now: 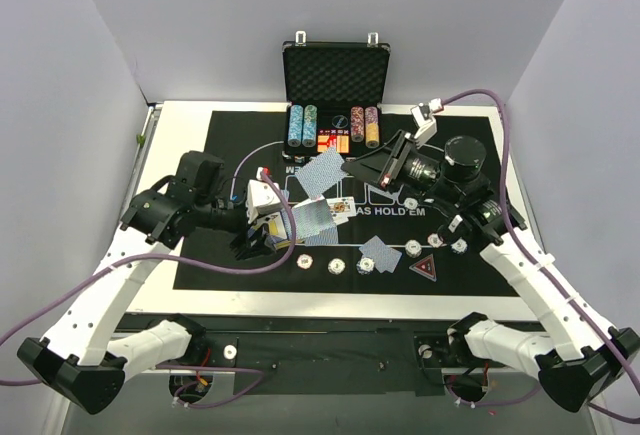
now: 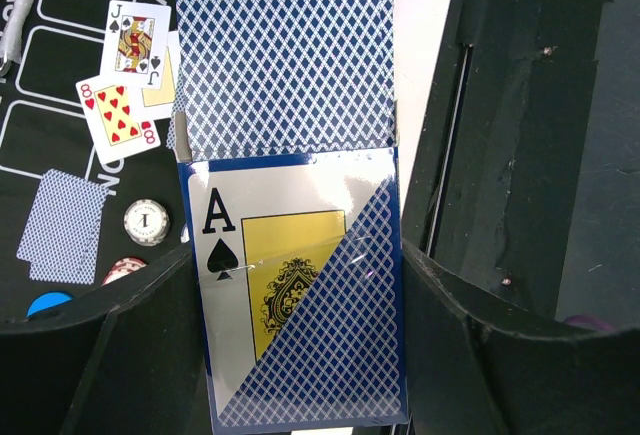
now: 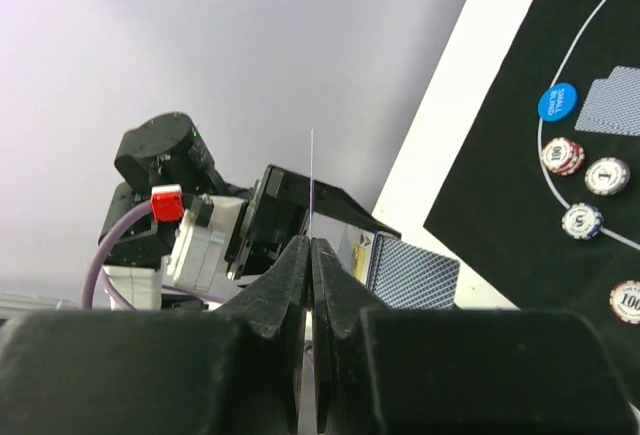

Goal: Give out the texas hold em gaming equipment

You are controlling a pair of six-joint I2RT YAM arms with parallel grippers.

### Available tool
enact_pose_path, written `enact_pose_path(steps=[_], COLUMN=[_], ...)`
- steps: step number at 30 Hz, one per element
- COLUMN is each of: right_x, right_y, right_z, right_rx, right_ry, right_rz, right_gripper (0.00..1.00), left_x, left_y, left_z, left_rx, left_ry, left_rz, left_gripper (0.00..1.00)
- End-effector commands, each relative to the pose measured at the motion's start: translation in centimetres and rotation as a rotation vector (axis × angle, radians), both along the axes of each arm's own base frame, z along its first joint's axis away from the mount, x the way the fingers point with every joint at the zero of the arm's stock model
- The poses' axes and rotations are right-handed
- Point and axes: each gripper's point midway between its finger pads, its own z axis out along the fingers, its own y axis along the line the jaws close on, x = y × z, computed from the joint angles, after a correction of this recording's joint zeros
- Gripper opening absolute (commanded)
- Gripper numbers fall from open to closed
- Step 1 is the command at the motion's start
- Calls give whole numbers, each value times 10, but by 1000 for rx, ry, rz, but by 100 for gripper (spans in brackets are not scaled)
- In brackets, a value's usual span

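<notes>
deck [image 2: 300, 295] clamped — 1 card [image 1: 325, 172] pinched (aloft)

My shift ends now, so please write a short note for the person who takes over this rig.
Left hand: gripping the card box, flap open.
Right hand: shut on one card, lifted above the mat.
Done: three face-up cards, face-down cards, chips and triangular marker lie on the mat.
Left: put down the held card; probably more dealing.

I see the deck [image 2: 300, 285] in blue-white diamond lattice with a black ace on yellow; the card [image 1: 325, 170] back matches. Mat [image 1: 225, 135] black, white lettering; at five o'clock, marker [image 1: 425, 267] black and red.
</notes>
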Motion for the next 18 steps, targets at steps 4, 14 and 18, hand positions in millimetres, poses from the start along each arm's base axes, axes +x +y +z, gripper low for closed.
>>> enact_pose_path(steps=[4,14,18], right_x=[39,94,102], right_y=[-37,-42,-32], right_z=[-3,-150,-208], right_rx=[-11,-262,-377], right_ry=[-12,217,260], right_rz=[-159,-239,-229], right_gripper=[0,0,0], left_x=[-4,-10,-6], left_y=[-6,-4,1], left_z=[18,17,8], left_rx=[-75,-126,-129], left_ry=[-71,-42,-28], left_rz=[-26,29,72], left_gripper=[3,2,1])
